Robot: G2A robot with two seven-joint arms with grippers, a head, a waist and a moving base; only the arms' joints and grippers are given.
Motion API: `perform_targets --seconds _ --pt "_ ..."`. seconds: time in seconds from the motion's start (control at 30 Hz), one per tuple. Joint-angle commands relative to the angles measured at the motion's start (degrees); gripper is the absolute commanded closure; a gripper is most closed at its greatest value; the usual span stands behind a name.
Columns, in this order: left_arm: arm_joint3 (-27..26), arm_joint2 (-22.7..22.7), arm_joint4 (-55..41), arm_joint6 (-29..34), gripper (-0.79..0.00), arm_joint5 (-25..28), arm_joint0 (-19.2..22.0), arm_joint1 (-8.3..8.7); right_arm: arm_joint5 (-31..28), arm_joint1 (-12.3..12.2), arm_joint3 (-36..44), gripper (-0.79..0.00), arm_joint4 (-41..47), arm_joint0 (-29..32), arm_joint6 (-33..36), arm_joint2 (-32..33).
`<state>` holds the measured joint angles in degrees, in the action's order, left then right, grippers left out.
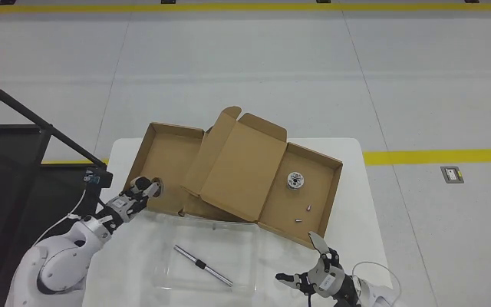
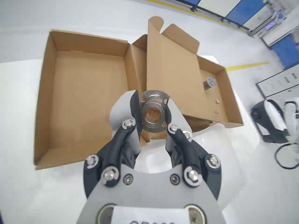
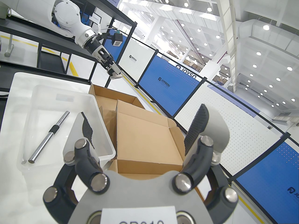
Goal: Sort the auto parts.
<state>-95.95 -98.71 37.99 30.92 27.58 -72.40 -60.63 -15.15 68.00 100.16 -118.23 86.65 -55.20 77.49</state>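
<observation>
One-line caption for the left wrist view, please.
Left gripper holds a metal flange above an open cardboard box.

Cut-off dark characters on white paper label (image 2: 149,215) of left gripper (image 2: 151,108), same on right gripper (image 3: 143,111); logo lettering on blue barrier panels (image 3: 168,87).

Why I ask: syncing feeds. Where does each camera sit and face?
Top: above the arms, facing down at table, boxes, tray; both arms show.
Left wrist: behind left pincer, shut on flange, facing boxes.
Right wrist: behind open right pincer, facing across tray, upward; left arm beyond.
Shared: top and right wrist both show the rod.
</observation>
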Motion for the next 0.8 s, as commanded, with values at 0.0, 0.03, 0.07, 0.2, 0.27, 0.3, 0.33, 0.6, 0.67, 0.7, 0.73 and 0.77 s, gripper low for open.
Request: perform_targets --seconds 0.0,0.03,0.07,0.2,0.27,0.3,0.33,0.6,0.67,0.7,0.73,0.77 --pt "0.0 -0.03 -2.93 0.44 0.0 0.11 -0.02 0.0 0.0 0.0 0.0 -0.785 0.0 0.0 0.0 0.0" --pt "0.0 -0.03 -2.93 0.44 0.0 0.11 -0.02 0.0 0.0 0.0 0.0 -0.785 0.0 0.0 0.0 0.0" --pt "0.0 -0.03 -2.93 0.44 0.0 0.11 -0.02 0.0 0.0 0.0 0.0 -0.785 0.0 0.0 0.0 0.0" --pt "0.0 -0.03 -2.93 0.44 0.0 0.11 -0.02 0.0 0.0 0.0 0.0 -0.785 0.0 0.0 0.0 0.0" --pt "0.0 -0.03 -2.93 0.44 0.0 0.11 -0.02 0.0 0.0 0.0 0.0 -0.785 0.0 0.0 0.0 0.0" --pt "0.0 -0.03 -2.93 0.44 0.0 0.11 -0.02 0.0 0.0 0.0 0.0 -0.785 0.0 0.0 0.0 0.0" --pt "0.0 -0.03 -2.93 0.44 0.0 0.11 -0.02 0.0 0.0 0.0 0.0 -0.785 0.0 0.0 0.0 0.0" --pt "9.63 5.65 2.07 -8.68 0.0 -16.3 8.56 -1.1 0.0 0.0 0.0 -0.785 0.0 0.0 0.0 0.0" --pt "14.46 8.78 2.25 -9.42 0.0 -19.37 12.51 -1.65 0.0 0.0 0.0 -0.785 0.0 0.0 0.0 0.0" --pt "16.98 9.9 2.54 -9.55 0.0 -20.6 14.74 -1.85 0.0 0.0 0.0 -0.785 0.0 0.0 0.0 0.0" --pt "19.56 11.17 3.71 -10.54 0.0 -22.14 16.83 -2.08 0.0 0.0 0.0 -0.785 0.0 0.0 0.0 0.0" --pt "22.07 12.77 4.67 -11.11 0.0 -23.25 18.76 -2.37 0.0 0.0 0.0 -0.785 0.0 0.0 0.0 0.0"
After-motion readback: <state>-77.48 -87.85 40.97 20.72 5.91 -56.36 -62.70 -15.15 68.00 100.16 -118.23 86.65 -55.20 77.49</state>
